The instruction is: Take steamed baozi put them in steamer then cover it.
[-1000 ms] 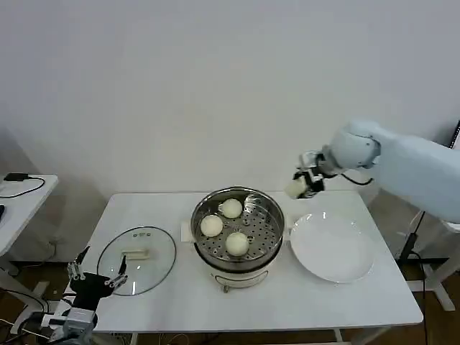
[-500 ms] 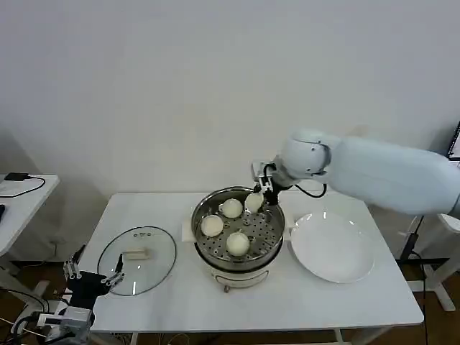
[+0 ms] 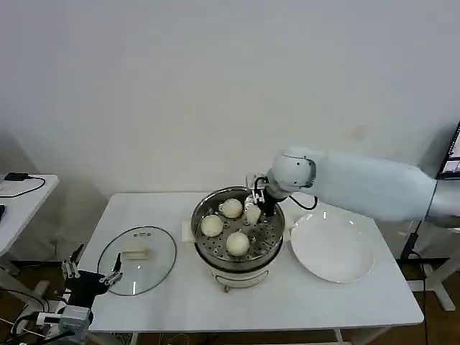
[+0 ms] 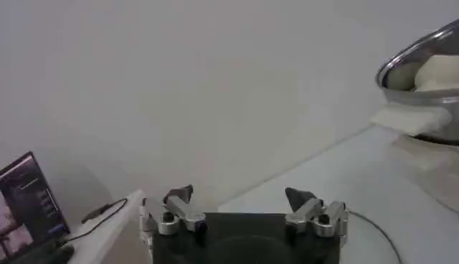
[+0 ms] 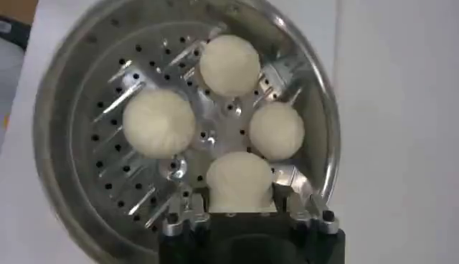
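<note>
From the head camera we have the right gripper (image 3: 253,207) down inside the steamer (image 3: 238,228), over its back right part, with the fourth baozi (image 3: 252,214) sitting between its fingers. The white arm reaches in from the right, over the white plate (image 3: 332,247). Three more baozi lie on the perforated tray: one at the back (image 3: 231,208), one on the left (image 3: 211,226), one at the front (image 3: 237,244). The steamer stands mid-table on its white base, the plate just beside it on the right. The cover (image 3: 136,250) lies flat on the table (image 3: 287,302) well left of the steamer, handle up. Our left gripper (image 3: 90,270) is held high off the table's front left corner, near the cover's edge.

On the left wrist camera, we see the left gripper (image 4: 240,204) with its fingers spread wide and nothing between them. The steamer's rim (image 4: 423,61) shows far off, a pale bun visible above it.

Now the right wrist camera, straight down into the pot. The right gripper (image 5: 240,208) has the held baozi (image 5: 239,181) pinched between its two metal fingers (image 5: 188,217), fingers closed in against the bun's sides. That bun sits low over the tray, just beside the others: one bun (image 5: 276,130) close against it, another (image 5: 158,123) across the middle, the last (image 5: 229,65) on the far side.
</note>
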Controlling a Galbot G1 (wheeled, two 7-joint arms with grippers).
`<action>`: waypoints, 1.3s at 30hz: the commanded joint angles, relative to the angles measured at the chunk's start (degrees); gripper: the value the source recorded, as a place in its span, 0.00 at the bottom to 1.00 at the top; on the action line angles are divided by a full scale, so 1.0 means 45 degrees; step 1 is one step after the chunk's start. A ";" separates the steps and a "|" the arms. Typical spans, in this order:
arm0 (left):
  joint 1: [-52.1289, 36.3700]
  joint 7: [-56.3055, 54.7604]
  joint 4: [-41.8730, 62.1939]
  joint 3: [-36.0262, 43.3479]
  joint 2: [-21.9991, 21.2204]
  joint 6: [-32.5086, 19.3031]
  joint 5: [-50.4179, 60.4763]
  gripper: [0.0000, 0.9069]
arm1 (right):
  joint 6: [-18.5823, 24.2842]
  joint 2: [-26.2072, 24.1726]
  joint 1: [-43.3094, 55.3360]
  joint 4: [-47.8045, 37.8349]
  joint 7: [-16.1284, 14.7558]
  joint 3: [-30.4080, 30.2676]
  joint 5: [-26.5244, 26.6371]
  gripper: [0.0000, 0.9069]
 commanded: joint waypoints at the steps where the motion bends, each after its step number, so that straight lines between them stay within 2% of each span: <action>1: 0.0015 -0.0001 -0.0029 0.0005 0.0014 0.0001 0.0002 1.00 | -0.0149 0.0317 -0.0683 -0.0604 0.0055 0.0017 -0.0287 0.64; 16: 0.0093 -0.0004 -0.0031 -0.0188 0.0034 -0.0034 -0.0046 1.00 | -0.0115 0.0795 -0.1082 -0.0999 0.0022 0.0213 -0.0449 0.66; 19: 0.0089 -0.0007 -0.0016 -0.0187 0.0025 -0.0036 -0.0046 1.00 | -0.0114 0.0750 -0.1080 -0.0968 0.0042 0.0206 -0.0426 1.00; 25: 0.0118 -0.0021 0.0016 -0.0170 -0.0007 -0.0059 -0.0038 1.00 | -0.0126 0.0500 -0.0994 -0.0846 0.0313 0.0478 -0.0428 1.00; 30: 0.0133 -0.0031 0.0075 -0.0123 -0.0030 -0.0077 -0.0014 1.00 | -0.0106 -0.0150 -0.0548 -0.0070 0.0750 0.0613 -0.0386 1.00; 34: 0.0184 -0.0027 0.0116 -0.0054 -0.0013 -0.0096 -0.0015 1.00 | -0.0137 -0.1353 -0.0196 0.1641 0.0990 0.0962 -0.0149 1.00; 36: 0.0170 -0.0037 0.0142 -0.0019 0.0002 -0.0097 -0.0011 1.00 | -0.0061 -0.1905 -0.0303 0.2244 0.1337 0.1321 -0.0116 1.00; 39: 0.0134 -0.0014 0.0114 0.0051 0.0024 -0.0095 0.0009 1.00 | 0.0382 -0.2802 -0.0762 0.3332 0.2372 0.2068 -0.0264 1.00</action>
